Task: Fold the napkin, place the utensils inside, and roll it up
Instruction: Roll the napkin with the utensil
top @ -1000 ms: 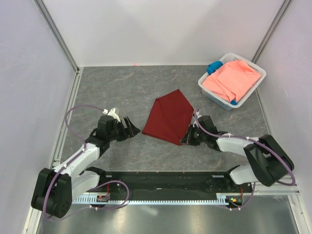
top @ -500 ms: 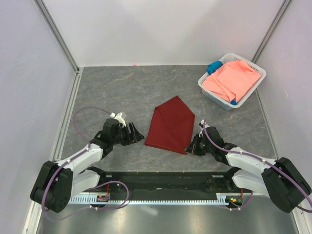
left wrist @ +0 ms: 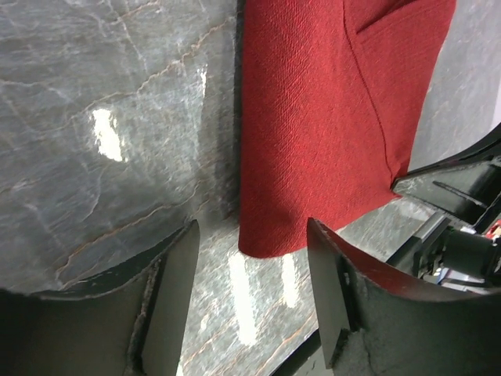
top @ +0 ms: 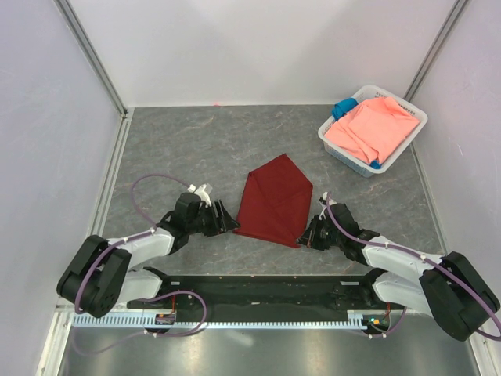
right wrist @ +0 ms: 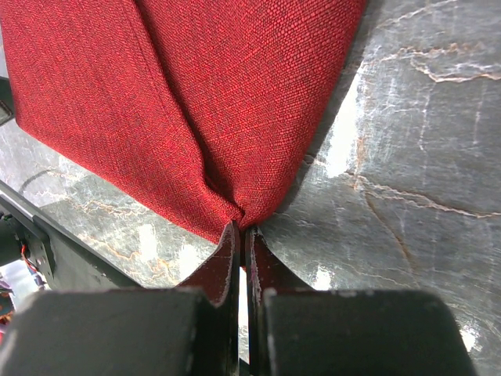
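Note:
The dark red napkin point(top: 274, 200) lies partly folded on the grey table, with a point toward the back. My right gripper point(top: 308, 233) is shut on its near right corner, and the right wrist view shows the cloth point(right wrist: 196, 94) bunched into the closed tips point(right wrist: 241, 229). My left gripper point(top: 225, 220) is open just left of the near left corner. In the left wrist view that corner point(left wrist: 266, 239) sits ahead of the gap between the fingers point(left wrist: 168, 298), untouched. My left gripper's jaws point(left wrist: 250, 290) hold nothing. The utensils are out of view.
A white basket point(top: 341, 159) at the back right holds a salmon-pink cloth point(top: 372, 129) and a small blue cloth point(top: 342, 107). A black rail point(top: 258, 286) runs along the near edge between the arm bases. Pale walls enclose the table on three sides.
My left gripper slid right to the napkin's near left corner and its jaws narrowed. My right gripper first pulled its corner toward the near edge, squaring the napkin's lower edge, then held still.

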Available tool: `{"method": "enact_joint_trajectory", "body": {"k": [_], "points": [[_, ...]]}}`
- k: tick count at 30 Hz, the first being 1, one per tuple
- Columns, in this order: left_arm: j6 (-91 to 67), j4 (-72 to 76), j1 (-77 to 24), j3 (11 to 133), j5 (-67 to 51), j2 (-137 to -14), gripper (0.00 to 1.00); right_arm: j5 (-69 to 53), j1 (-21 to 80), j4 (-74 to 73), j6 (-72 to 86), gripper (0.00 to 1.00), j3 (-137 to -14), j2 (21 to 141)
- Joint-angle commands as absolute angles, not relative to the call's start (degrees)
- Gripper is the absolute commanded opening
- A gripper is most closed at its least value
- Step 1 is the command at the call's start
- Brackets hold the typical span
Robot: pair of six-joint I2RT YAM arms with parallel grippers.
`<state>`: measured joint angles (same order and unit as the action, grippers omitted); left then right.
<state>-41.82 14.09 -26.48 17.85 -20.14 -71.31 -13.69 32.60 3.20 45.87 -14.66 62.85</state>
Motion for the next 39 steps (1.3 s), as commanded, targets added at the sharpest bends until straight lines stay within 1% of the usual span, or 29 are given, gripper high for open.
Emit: {"method": "enact_joint_trajectory", "body": {"k": [1,7,17,20,21,22,23,25,26,27,28,29,30,32,33,36,39], "points": [[-44.3,18.37,-26.89,16.7,-21.18,-73.3,0.63,-11.6,32.87,2.64,45.88,0.0,-13.45,63.46],[-43.95,19.16,-27.07,16.88,-21.18,-75.06,0.53,-11.43,32.87,2.64,45.79,0.0,-13.54,63.11],[-44.65,22.49,-28.12,16.08,-21.71,-78.92,0.45,-10.99,32.87,2.55,45.79,0.0,-12.57,61.96],[-44.91,23.38,-28.3,16.52,-22.32,-79.98,0.35,-10.73,32.87,2.11,45.7,0.0,-12.66,61.52],[-44.91,23.29,-28.3,16.7,-22.41,-80.07,0.27,-10.64,32.96,1.76,45.53,0.0,-12.74,61.18],[-44.83,23.2,-28.3,16.87,-22.41,-79.81,0.23,-10.29,32.87,1.24,45.35,0.0,-13.27,61.0],[-44.91,22.86,-28.3,16.96,-22.41,-79.63,0.15,-9.59,32.87,0.19,44.66,0.0,-13.62,60.56],[-45.09,21.98,-28.3,17.66,-22.67,-78.49,0.12,-8.36,32.96,-3.76,43.69,0.06,-15.28,59.16],[-45.17,21.36,-28.3,18.01,-22.68,-78.05,0.05,-6.61,32.87,-5.17,42.46,0.17,-15.99,58.54],[-45.18,20.14,-28.3,18.28,-22.76,-77.79,0.02,-5.46,32.87,-6.75,41.58,0.24,-16.78,57.06],[-45.18,19.17,-28.3,19.24,-22.76,-77.35,0.02,-4.58,32.96,-8.16,40.53,0.31,-18.61,56.17],[-45.18,18.29,-28.3,19.68,-22.94,-76.82,0.02,-2.48,33.05,-10.87,38.34,0.42,-19.59,55.47],[-45.09,16.63,-28.3,20.64,-23.29,-76.82,0.02,-1.68,33.22,-12.03,37.36,0.46,-20.56,53.81],[-45.0,13.73,-28.21,22.49,-24.25,-76.64,0.02,-0.36,34.1,-12.83,34.12,0.57,-22.93,51.34],[-45.0,12.75,-28.3,23.11,-24.78,-76.81,0.02,0.95,34.45,-12.66,33.23,0.65,-24.24,50.63],[-44.47,8.37,-28.13,25.75,-26.01,-77.34,0.02,3.86,37.43,-11.0,29.19,0.69,-26.44,48.96],[-44.47,5.46,-27.42,27.59,-28.03,-77.87,0.02,7.11,43.13,-7.84,25.94,0.71,-28.03,49.39]]}}
